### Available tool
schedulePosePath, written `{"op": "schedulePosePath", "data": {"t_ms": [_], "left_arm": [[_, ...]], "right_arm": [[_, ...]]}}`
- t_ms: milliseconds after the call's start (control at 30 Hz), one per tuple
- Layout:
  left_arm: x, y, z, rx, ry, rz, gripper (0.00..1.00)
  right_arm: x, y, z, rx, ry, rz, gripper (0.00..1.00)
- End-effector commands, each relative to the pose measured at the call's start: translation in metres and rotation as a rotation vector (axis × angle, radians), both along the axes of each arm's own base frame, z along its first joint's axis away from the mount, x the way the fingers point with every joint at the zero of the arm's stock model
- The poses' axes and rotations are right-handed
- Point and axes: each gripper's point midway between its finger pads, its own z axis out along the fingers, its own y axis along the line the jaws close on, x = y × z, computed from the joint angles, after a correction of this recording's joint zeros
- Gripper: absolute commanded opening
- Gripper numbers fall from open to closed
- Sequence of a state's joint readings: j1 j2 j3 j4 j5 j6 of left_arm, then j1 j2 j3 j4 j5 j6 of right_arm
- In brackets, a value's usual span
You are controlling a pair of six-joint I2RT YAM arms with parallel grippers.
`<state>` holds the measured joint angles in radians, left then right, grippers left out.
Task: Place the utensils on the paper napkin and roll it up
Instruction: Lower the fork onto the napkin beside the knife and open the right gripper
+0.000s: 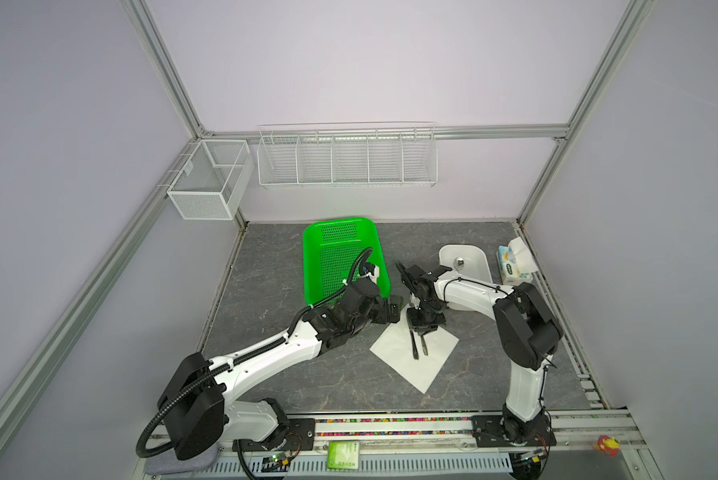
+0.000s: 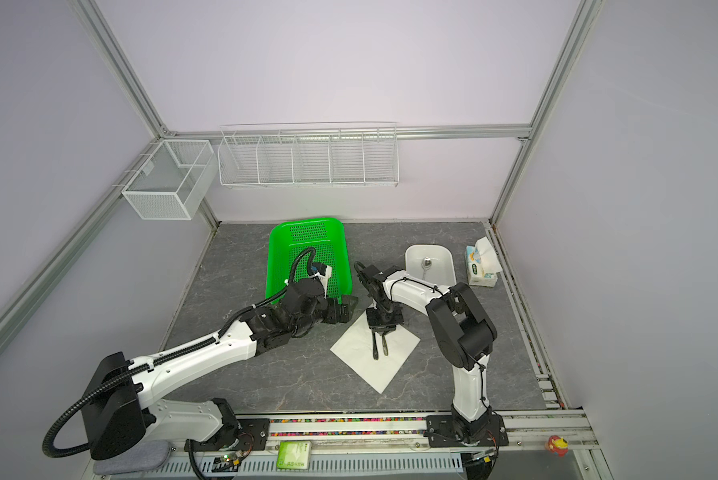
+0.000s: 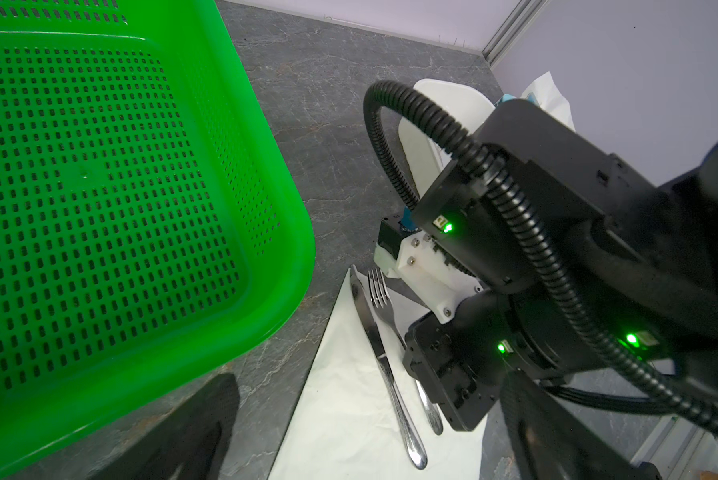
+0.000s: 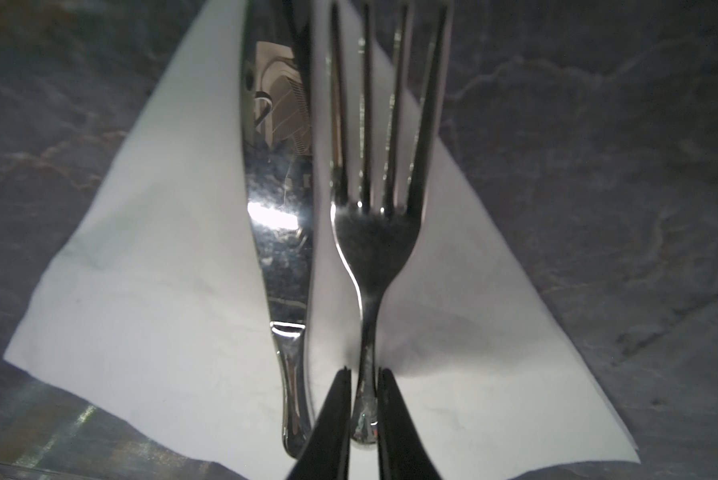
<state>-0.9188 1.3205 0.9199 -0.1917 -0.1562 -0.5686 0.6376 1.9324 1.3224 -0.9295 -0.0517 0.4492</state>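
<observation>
Paper napkin (image 1: 394, 361) lies flat on the table (image 1: 307, 374), right of centre on the near side, one corner toward the near edge. Knife (image 1: 413, 347) and fork (image 1: 425, 348) lie on it side by side, knife on the left, handles toward the near side. My right gripper (image 4: 364, 415) stands over the fork's handle, near the fork's middle. Its fingers (image 4: 332, 419) are nearly together, pressed to both sides of that handle, and the fork rests on the paper. My left gripper (image 1: 393, 308) hangs just far-left of the napkin, spread wide, holding nothing. Spoon (image 1: 459, 262) sits in the white dish (image 1: 479, 259), far right, not yet moved.

My judgement: two of three placed; the spoon and the whole roll are left.

Hidden:
- In both top views my right gripper covers blade, tines and the napkin's far corner.
- My right arm covers most of the spoon's handle.
- The right wrist view cuts off the tine tips.
</observation>
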Motion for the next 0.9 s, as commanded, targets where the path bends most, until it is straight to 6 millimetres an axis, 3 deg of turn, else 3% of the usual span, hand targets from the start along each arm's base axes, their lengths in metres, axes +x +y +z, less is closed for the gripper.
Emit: {"op": "schedulePosePath", "data": {"t_ms": [0, 333, 867], "left_arm": [[0.0027, 0.0008, -0.0016, -0.008, 0.006, 0.012, 0.99], [0.0042, -0.0011, -0.0023, -0.008, 0.013, 0.008, 0.99], [0.0046, -0.0037, -0.0018, -0.010, 0.016, 0.002, 0.99]], "right_arm": [[-0.0081, 0.0020, -0.0032, -0.001, 0.031, -0.003, 0.15], [-0.0157, -0.0002, 0.0012, 0.005, 0.026, -0.005, 0.14], [-0.0105, 0.0071, 0.0015, 0.035, 0.012, 0.002, 0.15]]}}
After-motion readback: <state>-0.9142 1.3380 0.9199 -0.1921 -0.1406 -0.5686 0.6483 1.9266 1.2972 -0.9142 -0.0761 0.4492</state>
